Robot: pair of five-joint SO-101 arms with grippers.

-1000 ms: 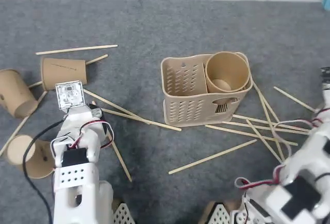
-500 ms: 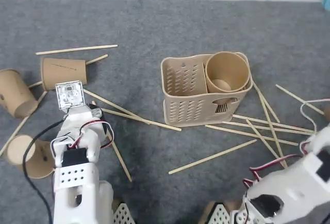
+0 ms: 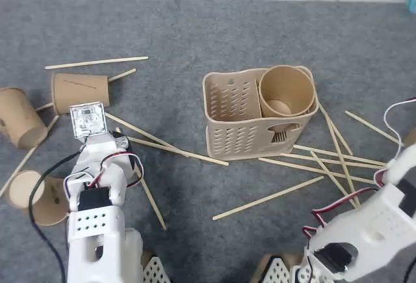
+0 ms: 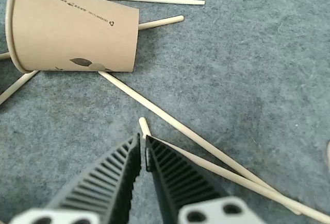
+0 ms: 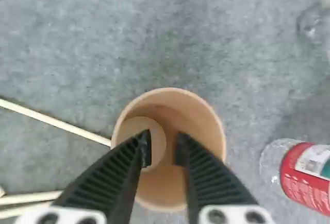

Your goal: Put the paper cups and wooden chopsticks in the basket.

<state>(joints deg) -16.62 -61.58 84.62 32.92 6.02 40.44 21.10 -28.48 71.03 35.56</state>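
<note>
1. We see the left end effector (image 4: 143,140) low over the grey table (image 3: 195,36). Its fingers are drawn together, with only a sliver of a gap between them.
2. The end of a wooden chopstick (image 4: 144,127) lies just ahead of those fingertips and runs back under one finger. We cannot tell whether the fingers pinch it.
3. Just beyond, a tipped cup (image 4: 72,31) lies on its side, with other chopsticks touching or passing beneath it.
4. The right end effector (image 5: 162,136) hangs over an upright cup (image 5: 201,121). Its fingers are a little apart and both tips are above the cup's mouth. We cannot tell whether either finger touches the wall.
5. A bottle (image 5: 304,177) with a red label lies near this cup, and a thin stick (image 5: 51,121) lies on the table beside it.
6. From above, the basket (image 3: 237,140) stands near the middle of the table, with a nested cup (image 3: 286,91) sitting in one of its compartments.
7. At the left side of the table, a second tipped cup (image 3: 18,117) lies on its side and a third cup (image 3: 32,198) stands upside down, well apart from the basket.
8. Chopsticks are scattered on the table. A far stick (image 3: 97,62) lies near the tipped cups, a loose stick (image 3: 268,198) lies in front of the basket, and several more cross beside it.
</note>
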